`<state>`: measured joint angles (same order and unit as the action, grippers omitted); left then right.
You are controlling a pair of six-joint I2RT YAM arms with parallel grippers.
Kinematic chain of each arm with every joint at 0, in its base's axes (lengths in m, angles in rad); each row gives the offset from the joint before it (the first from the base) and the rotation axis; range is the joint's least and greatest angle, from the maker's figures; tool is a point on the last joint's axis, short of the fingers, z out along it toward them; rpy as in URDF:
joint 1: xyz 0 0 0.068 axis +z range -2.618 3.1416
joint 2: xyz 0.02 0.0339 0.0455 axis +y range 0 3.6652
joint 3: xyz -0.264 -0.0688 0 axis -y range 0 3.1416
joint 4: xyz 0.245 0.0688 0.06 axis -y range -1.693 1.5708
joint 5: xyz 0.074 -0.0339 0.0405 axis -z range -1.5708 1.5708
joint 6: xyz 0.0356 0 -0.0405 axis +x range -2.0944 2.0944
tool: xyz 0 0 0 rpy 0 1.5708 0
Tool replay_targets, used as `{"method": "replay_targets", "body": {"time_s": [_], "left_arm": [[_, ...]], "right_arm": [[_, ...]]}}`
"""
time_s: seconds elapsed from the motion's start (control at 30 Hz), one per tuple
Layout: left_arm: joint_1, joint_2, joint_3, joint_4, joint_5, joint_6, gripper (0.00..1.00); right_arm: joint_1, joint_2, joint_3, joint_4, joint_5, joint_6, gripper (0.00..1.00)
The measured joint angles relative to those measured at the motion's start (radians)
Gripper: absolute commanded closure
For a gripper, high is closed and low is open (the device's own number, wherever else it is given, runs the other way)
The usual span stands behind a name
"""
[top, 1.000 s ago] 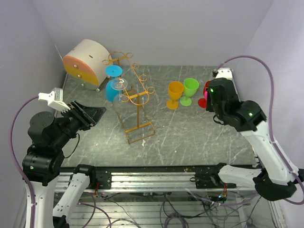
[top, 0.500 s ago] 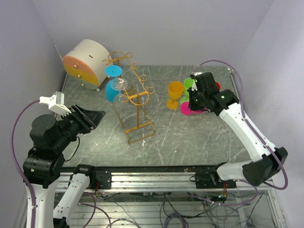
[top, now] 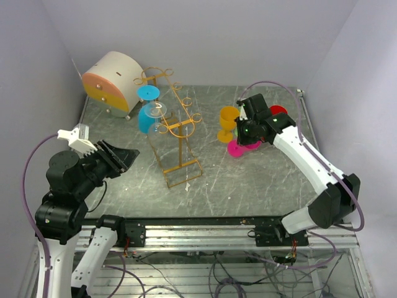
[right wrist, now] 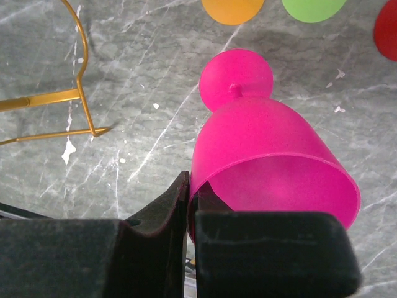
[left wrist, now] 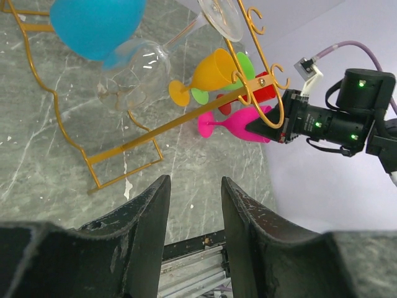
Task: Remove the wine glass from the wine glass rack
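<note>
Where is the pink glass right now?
In the top view, the pink glass is on the right side, gripped at its rim by the right gripper, just in front of the orange glass.

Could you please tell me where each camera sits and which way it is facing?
Top external: high behind the bases, looking down on the table; both arms show.
Left wrist: on the left arm, looking across through the rack towards the right arm; its open left gripper at bottom.
Right wrist: on the right arm, looking down at the pink glass pinched by the right gripper.
Shared: all three show the rack and pink glass.
</note>
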<state>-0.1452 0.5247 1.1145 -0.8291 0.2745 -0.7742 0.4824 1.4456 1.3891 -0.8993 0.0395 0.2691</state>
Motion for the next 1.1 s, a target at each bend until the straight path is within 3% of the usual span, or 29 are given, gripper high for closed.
{"method": "replay_targets", "body": {"time_s": [0.27,1.1], "left_arm": [[0.0,-0.002,-0.002,-0.017,-0.005,0.008,0.46],[0.0,0.004,-0.014,-0.033,-0.016,0.011,0.42]], "right_arm": [[0.002,0.09,0.0,0.041,0.015,0.008,1.0],[0.067,0.159,0.051,0.064,0.109,0.016,0.74]]}}
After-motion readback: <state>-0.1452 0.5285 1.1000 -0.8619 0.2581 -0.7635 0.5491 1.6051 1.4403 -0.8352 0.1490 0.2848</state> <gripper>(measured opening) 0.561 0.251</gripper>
